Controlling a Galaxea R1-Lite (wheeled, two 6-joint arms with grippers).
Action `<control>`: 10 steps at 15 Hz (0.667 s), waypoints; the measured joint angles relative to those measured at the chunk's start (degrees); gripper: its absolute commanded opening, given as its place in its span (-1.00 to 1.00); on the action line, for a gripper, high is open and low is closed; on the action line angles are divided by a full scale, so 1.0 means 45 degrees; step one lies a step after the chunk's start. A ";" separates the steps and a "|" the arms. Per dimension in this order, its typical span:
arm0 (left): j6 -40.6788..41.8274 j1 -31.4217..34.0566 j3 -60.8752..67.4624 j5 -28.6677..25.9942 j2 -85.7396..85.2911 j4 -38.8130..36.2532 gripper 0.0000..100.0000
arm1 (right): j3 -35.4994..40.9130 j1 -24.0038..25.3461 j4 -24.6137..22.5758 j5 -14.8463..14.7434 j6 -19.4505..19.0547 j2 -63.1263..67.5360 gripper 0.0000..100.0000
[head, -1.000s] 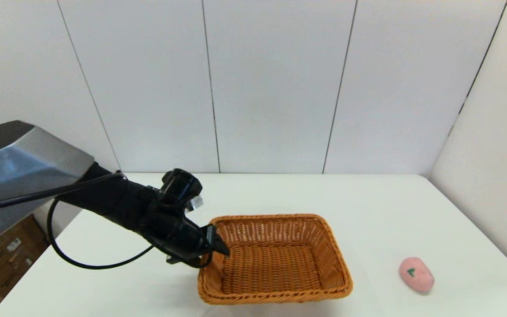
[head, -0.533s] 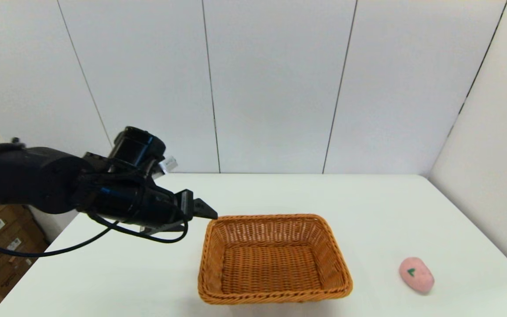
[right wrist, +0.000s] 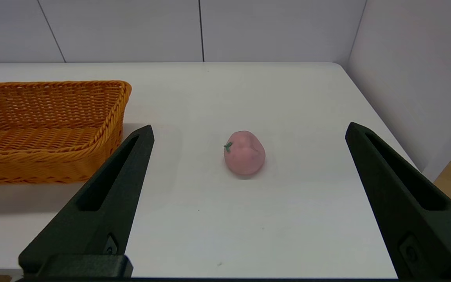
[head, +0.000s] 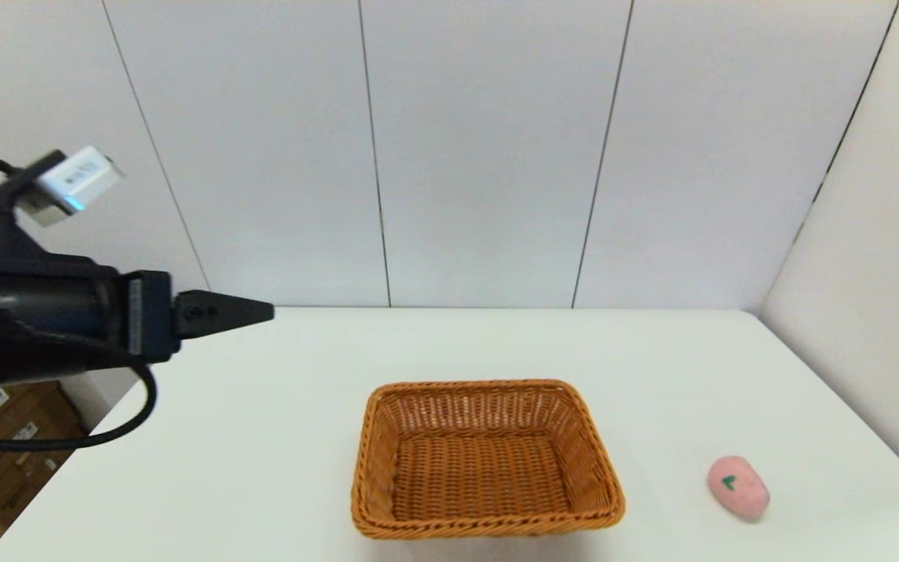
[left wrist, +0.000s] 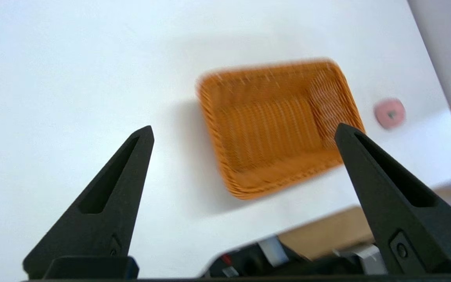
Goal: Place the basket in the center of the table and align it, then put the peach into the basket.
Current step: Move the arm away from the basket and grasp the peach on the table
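The basket [head: 487, 460] sits empty mid-worktop [head: 278, 437], the peach [head: 738, 488] well apart on its right. The left end effector [left wrist: 245, 133] hovers high at the left, wide open, holding nothing. The right end effector [right wrist: 249, 131] gapes empty near the peach.

Your left arm is lifted high over the counter's [head: 278, 437] left edge, its forearm level and pointing right. Its end effector [head: 262, 312] holds nothing, fingers [left wrist: 112, 196] spread wide. Your right end effector [right wrist: 249, 133] hovers well above the counter at its near right edge, fingers equally wide, empty.
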 measured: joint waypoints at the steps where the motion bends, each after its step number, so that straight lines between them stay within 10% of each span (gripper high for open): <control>1: 0.0141 0.0000 -0.0092 0.0566 -0.0694 0.0141 1.00 | 0.0000 0.0000 -0.0005 0.0005 0.0000 0.0000 1.00; 10: 0.3278 -0.0024 0.1019 0.2045 -0.5992 0.0840 1.00 | 0.0000 0.0000 0.0000 0.0005 0.0019 0.0000 1.00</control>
